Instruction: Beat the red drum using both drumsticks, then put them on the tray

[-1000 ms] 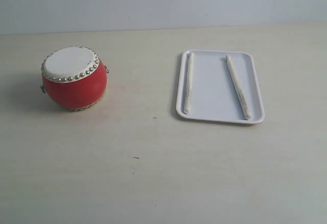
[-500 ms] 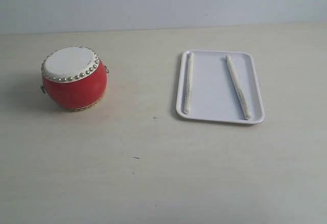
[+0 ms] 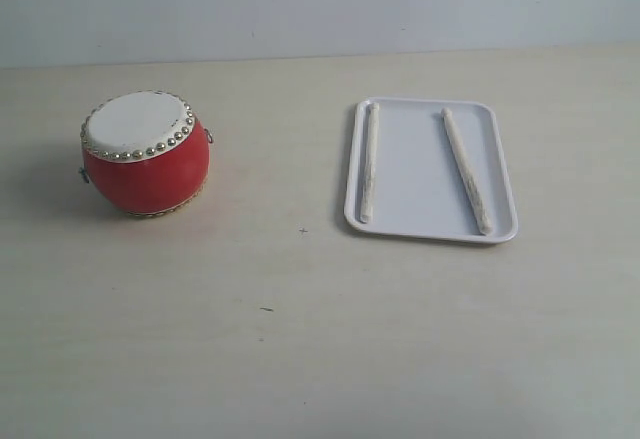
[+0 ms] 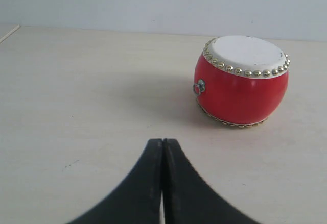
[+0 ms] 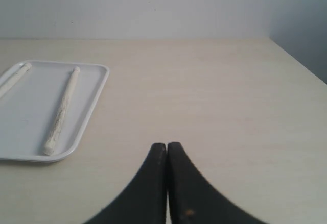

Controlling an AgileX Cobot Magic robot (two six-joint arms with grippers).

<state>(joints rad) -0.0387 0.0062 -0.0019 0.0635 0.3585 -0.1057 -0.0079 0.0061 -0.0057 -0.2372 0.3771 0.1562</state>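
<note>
Small squat glossy red drum with off-white skin top and ring of metal studs [image 3: 146,171] upright on pale beige desk [image 3: 300,329], left in exterior view; flat white rectangular plastic tray with low rim [image 3: 417,164] well apart, to right; slender pale wooden drumstick [image 3: 370,162] lying in tray along left rim; second matching drumstick [image 3: 467,170] in tray, slanted, nearer right rim; sticks apart; left jaws pressed together, empty, facing drum; right jaws pressed together, empty, near tray

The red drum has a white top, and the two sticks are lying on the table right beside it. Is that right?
Not quite. The red drum does have a white top, but the drumsticks lie inside the white tray, well apart from the drum. The exterior view shows it.
</note>
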